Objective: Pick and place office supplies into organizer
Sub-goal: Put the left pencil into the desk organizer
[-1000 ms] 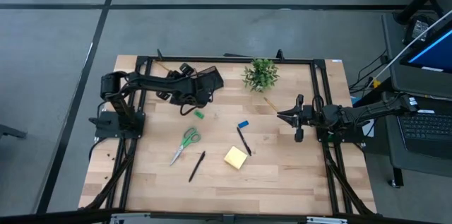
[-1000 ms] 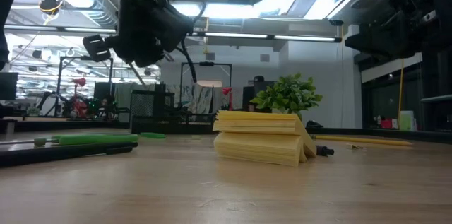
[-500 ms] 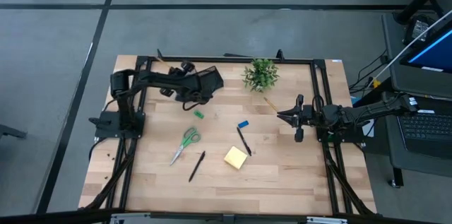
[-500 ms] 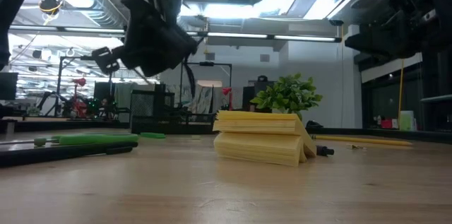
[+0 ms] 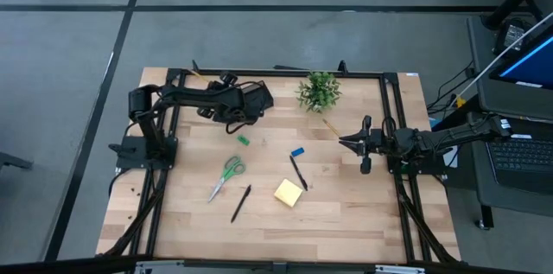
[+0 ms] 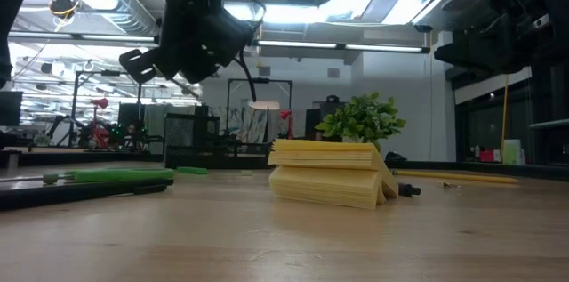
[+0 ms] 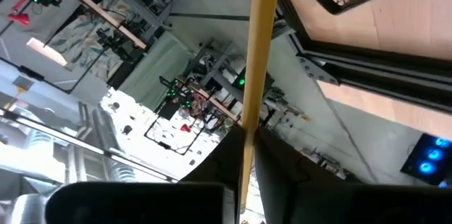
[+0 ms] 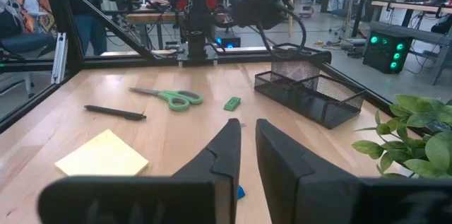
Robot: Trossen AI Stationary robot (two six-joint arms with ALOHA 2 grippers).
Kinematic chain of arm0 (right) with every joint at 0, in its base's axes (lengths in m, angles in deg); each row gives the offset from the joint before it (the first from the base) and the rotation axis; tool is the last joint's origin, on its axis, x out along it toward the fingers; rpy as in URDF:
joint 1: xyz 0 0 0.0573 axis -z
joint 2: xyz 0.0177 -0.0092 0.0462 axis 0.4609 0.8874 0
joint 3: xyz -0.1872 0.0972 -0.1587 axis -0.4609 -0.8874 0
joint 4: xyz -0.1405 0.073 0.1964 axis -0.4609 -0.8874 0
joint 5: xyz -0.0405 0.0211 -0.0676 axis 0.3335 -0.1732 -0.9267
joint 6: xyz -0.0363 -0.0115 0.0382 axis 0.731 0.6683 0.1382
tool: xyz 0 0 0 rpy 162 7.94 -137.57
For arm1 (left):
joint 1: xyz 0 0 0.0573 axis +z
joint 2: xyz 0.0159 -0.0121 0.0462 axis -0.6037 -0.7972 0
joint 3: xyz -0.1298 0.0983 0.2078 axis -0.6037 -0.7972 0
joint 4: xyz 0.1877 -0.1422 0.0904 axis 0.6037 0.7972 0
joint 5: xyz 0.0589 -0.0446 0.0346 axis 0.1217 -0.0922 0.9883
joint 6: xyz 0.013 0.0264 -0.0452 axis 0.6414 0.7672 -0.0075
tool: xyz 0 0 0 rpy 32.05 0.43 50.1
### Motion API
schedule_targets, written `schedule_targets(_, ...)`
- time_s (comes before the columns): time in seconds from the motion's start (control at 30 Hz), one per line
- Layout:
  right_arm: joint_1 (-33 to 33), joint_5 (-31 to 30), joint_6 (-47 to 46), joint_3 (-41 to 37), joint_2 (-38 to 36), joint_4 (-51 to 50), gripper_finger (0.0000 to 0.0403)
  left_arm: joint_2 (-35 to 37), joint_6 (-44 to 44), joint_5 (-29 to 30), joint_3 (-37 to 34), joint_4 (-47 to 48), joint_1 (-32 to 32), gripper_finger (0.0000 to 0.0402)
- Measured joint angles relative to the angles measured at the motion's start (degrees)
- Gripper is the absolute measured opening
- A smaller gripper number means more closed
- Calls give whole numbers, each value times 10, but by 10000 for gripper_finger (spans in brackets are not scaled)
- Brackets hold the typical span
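Closest to the front edge of the desk (image 5: 346,222) you've got one black pen (image 5: 240,203) and the yellow sticky-note pad (image 5: 289,192), a little apart from each other. Just behind those are the green-handled scissors (image 5: 226,175) on the left, with the second black pen (image 5: 298,173) right by the pad's far corner. A bit further back sits the small blue block (image 5: 297,151), and the small green block (image 5: 244,140) is off to its left. All of that is loose on the wood, none of it in the box.

The right gripper (image 5: 344,142) hangs at the right side, about level with the blue block. Its jaws are only a narrow gap apart with nothing between them.

Past that, a wooden pencil (image 5: 329,124) lies on the desk just in front of the potted plant (image 5: 318,91).

At the far left is the organizer (image 5: 257,94), with the left gripper (image 7: 247,136) up in the air right at it, well clear of the desk surface. Its jaws are clamped on a second pencil (image 7: 261,40), which sticks out straight past the fingertips. From the wrist camera, the organizer's mesh wall shows just beside that pencil. Can't tell whether the tip is over a compartment.
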Motion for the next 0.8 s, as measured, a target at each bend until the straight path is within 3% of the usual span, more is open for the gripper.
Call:
schedule_targets(0.3, 0, 0, 0, 0, 0, 0, 48, 0, -34, -76, 67, 0, 0, 23)
schedule_targets(0.5, 0, 0, 0, 0, 0, -5, 48, 9, -130, -171, 120, -15, 0, 23)
schedule_targets(0.8, 0, 0, -16, 0, 0, -6, 48, 146, -135, -256, 118, -230, 0, 22)
